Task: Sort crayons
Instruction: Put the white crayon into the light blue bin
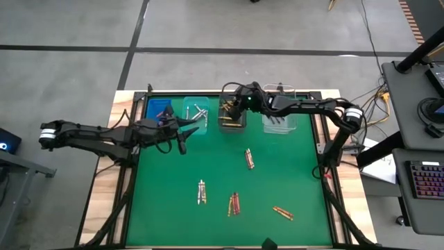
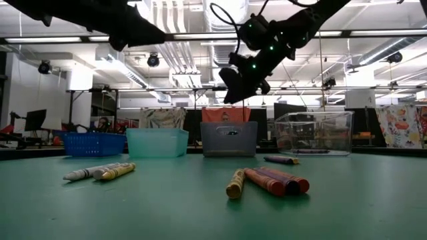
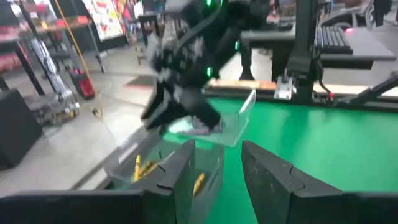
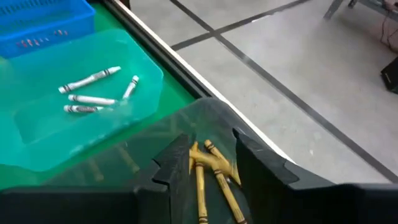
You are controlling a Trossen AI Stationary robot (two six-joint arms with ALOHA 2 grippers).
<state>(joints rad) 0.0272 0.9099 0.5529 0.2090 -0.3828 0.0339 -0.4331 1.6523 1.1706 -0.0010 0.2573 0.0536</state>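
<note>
The left claw (image 1: 182, 133) is hovering released and empty over the bench (image 1: 291, 173), just in front of the blue bin (image 1: 159, 109) and teal bin (image 1: 197, 114), well apart from the loose crayons (image 1: 234, 203) lying nearer the front edge. These are looking light, stiff and apt to roll, so pinching one across its middle is seeming best. The right claw (image 4: 212, 163) is hanging over the grey bin (image 1: 232, 115), fingers parted, with gold crayons (image 4: 208, 177) lying in the bin below it.
</note>
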